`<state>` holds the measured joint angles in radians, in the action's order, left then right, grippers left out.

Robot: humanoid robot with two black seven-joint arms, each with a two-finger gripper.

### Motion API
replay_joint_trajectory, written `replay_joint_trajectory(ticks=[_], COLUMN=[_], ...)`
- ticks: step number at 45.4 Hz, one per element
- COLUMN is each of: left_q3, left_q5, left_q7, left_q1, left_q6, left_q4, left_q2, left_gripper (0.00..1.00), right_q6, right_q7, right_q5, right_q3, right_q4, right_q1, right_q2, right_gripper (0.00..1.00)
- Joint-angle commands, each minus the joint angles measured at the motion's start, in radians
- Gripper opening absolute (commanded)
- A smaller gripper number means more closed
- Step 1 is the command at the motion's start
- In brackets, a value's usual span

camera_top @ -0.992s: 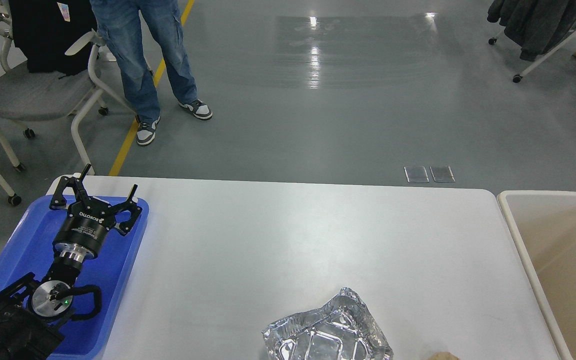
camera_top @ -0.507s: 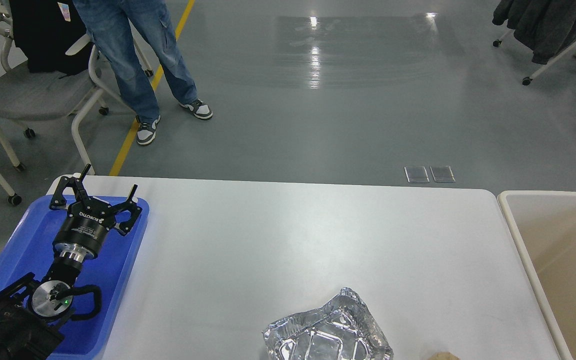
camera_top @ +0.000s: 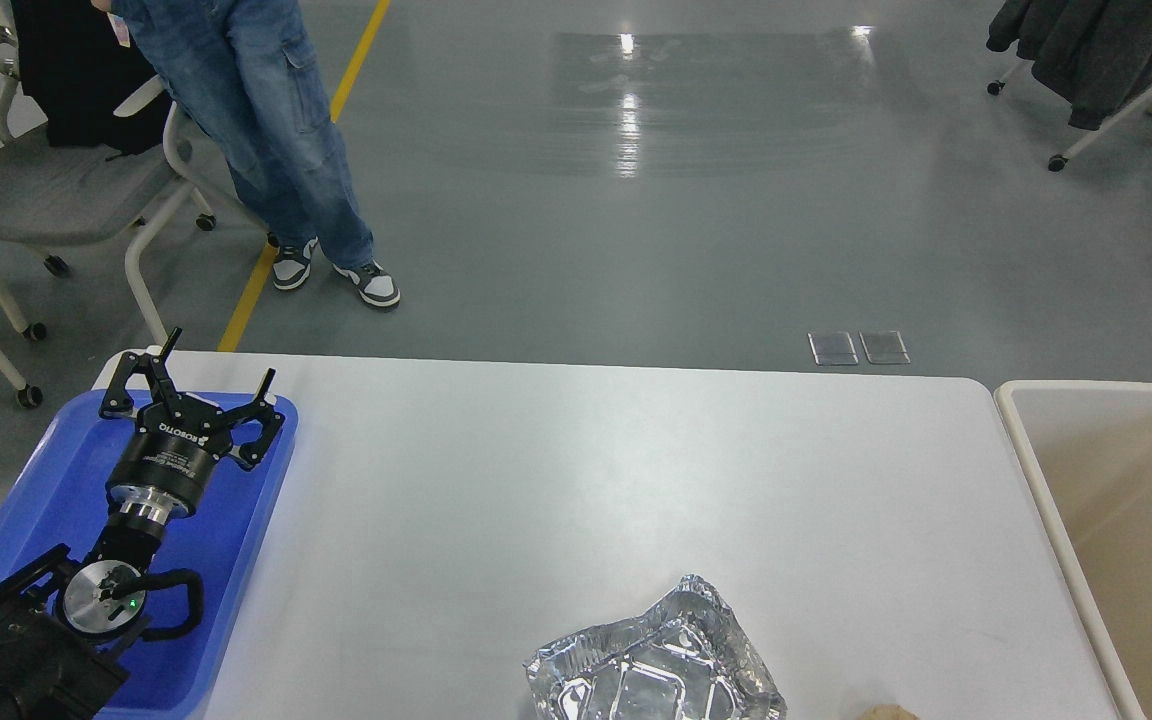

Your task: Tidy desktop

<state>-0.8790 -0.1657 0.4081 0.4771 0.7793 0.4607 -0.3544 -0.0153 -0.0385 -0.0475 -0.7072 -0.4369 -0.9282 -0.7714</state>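
Observation:
The white desktop (camera_top: 576,470) fills the middle of the head view. A crumpled foil tray (camera_top: 654,665) lies on it near the front edge, right of centre. A small tan scrap (camera_top: 886,712) shows at the bottom edge beside it. My left gripper (camera_top: 219,362) is open and empty, held over the blue plastic tray (camera_top: 46,500) at the desktop's left end. My right gripper is out of view.
A beige rimmed bin (camera_top: 1036,470) stands against the desktop's right end. A person in jeans (camera_top: 266,130) stands on the floor beyond the far left corner, next to a grey chair (camera_top: 46,190). Another chair with a coat (camera_top: 1096,50) stands far right.
The dark and white thing seen at the right edge inside the bin has gone from view. The person behind the table has stepped left. My left arm has not moved.

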Motion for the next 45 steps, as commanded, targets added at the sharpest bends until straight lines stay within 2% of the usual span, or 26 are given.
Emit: replay_joint_trajectory(ticks=[1,12,28,35,45], left_q3=[0.0,0.0,0.0,0.0,0.0], left_q5=[0.0,0.0,0.0,0.0,0.0], left_q7=[0.0,0.0,0.0,0.0,0.0], left_q1=[0.0,0.0,0.0,0.0,0.0], left_q6=[0.0,0.0,0.0,0.0,0.0], left_q4=[0.0,-0.001,-0.001,-0.001,-0.001], left_q2=[0.0,0.0,0.0,0.0,0.0], left_gripper=[0.99,0.99,0.99,0.99,0.99], right_q6=[-0.061,-0.186,-0.313,-0.388,-0.509], right_q7=[0.0,0.0,0.0,0.0,0.002], right_q5=[-0.074,-0.181,-0.347,-0.347,-0.341], right_q3=[-0.001,-0.005,-0.109,-0.205,-0.36], right_q4=[-0.104,-0.195,-0.276,-0.344,-0.41], right_q1=[-0.139,-0.343,-0.645,-0.852,-1.084], right_q2=[-0.132,-0.233,-0.236,-0.198,-0.01], right_gripper=[0.99,0.99,0.99,0.99,0.99])
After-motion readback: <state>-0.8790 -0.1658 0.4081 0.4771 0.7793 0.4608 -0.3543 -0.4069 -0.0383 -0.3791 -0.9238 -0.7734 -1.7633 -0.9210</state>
